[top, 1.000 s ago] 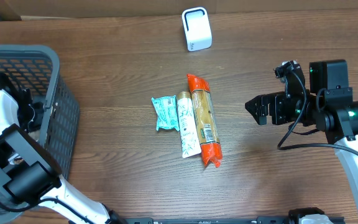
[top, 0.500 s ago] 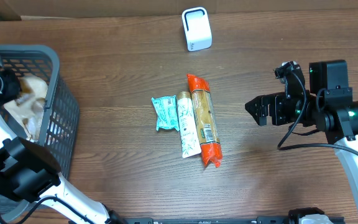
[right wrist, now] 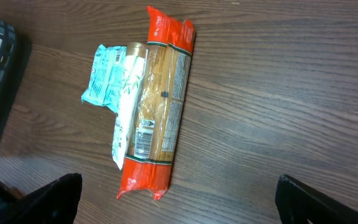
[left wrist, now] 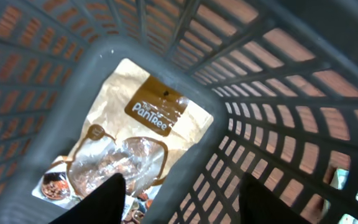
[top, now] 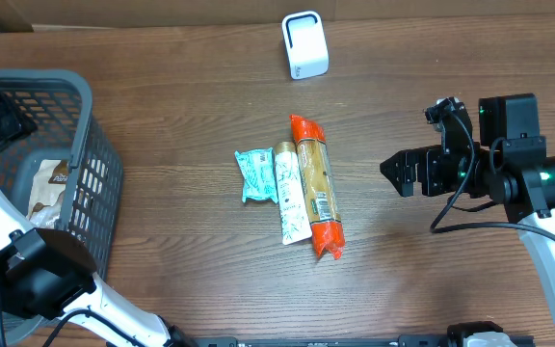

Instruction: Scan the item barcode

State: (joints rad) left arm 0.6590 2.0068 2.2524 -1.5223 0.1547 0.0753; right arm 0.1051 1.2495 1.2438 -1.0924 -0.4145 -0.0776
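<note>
A brown PanTree snack bag (left wrist: 135, 143) lies flat on the floor of the grey basket (top: 85, 125), also visible as the bag (top: 51, 188) from above. My left gripper (left wrist: 182, 202) hangs over it with its jaws apart and nothing between them; from above the left gripper (top: 3, 123) sits at the basket's far-left rim. A white scanner (top: 304, 45) stands at the back. My right gripper (top: 398, 173) hovers open, right of three items in the middle: a teal packet (right wrist: 104, 78), a white tube (right wrist: 128, 106) and an orange-ended pasta pack (right wrist: 163, 99).
The basket wall (left wrist: 278, 93) rises to the right of the left gripper. A cardboard wall (top: 162, 12) runs along the table's back edge. Bare wood (top: 451, 87) lies between the scanner and the right arm.
My left gripper has risen from inside the basket toward its far-left rim and opened. The brown bag has left its jaws and now lies on the basket floor. The right arm has not moved.
</note>
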